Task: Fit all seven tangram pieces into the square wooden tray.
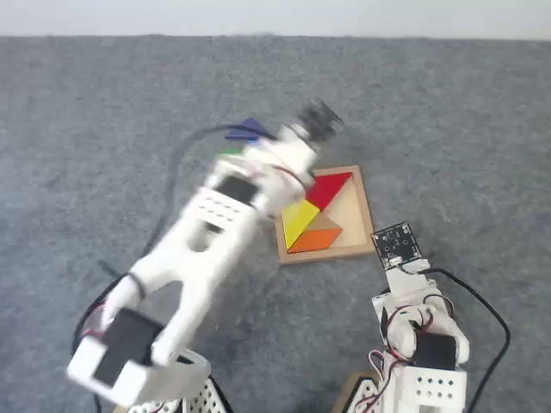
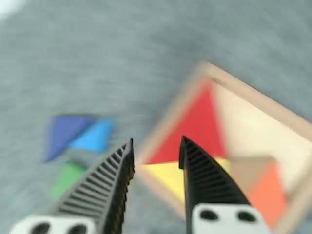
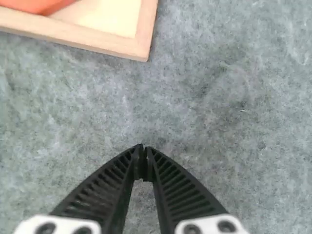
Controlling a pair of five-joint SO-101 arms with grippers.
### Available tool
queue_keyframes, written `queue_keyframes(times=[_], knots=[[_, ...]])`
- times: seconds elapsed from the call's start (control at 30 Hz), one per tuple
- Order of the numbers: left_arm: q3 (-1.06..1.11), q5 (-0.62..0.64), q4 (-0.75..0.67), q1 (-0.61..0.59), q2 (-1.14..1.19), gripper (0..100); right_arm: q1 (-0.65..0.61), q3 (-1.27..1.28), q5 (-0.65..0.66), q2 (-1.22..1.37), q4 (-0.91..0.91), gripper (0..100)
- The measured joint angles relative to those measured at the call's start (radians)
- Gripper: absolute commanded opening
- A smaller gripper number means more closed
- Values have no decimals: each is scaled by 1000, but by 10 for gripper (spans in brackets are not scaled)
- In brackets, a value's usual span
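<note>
Closest to the camera, the right arm sits folded at the near edge of the grey worktop (image 1: 103, 129). Its right pincer (image 3: 143, 158) is pressed shut on nothing, tips aimed at bare felt just off a corner of the square wooden tray (image 1: 327, 254). The pose looks like a parked one that leaves the tray free for the other arm.

The left arm stretches out across the worktop, and its left pincer (image 2: 157, 141) hangs by the tray's far rim. The jaws stand moderately apart with nothing between them, which reads as readiness for a pickup rather than a carry.

The tray lies at mid-table, turned slightly out of square. Four pieces are packed against its left side: a red triangle (image 1: 331, 189), a yellow triangle (image 1: 297, 219), a tan piece (image 1: 325, 222) and an orange piece (image 1: 314, 241). The right part shows bare wood, likely kept open for what is left.

Farther out, beyond the tray's left corner, three pieces wait on the felt. A dark blue piece (image 1: 247, 130) touches a light blue piece (image 2: 95, 136), and a green piece (image 2: 68, 176) lies just beside them. The job appears a little past halfway.
</note>
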Motion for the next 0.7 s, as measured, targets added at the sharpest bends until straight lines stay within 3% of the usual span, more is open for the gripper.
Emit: queue_keyframes(times=[0.27,0.4,0.7], knots=[[-147,216,126,-233,127,248,0,0,0,0,0,8],[-345,322,253,-253,310,249,0,0,0,0,0,8],[-663,470,381,-290,652,246,0,0,0,0,0,8]])
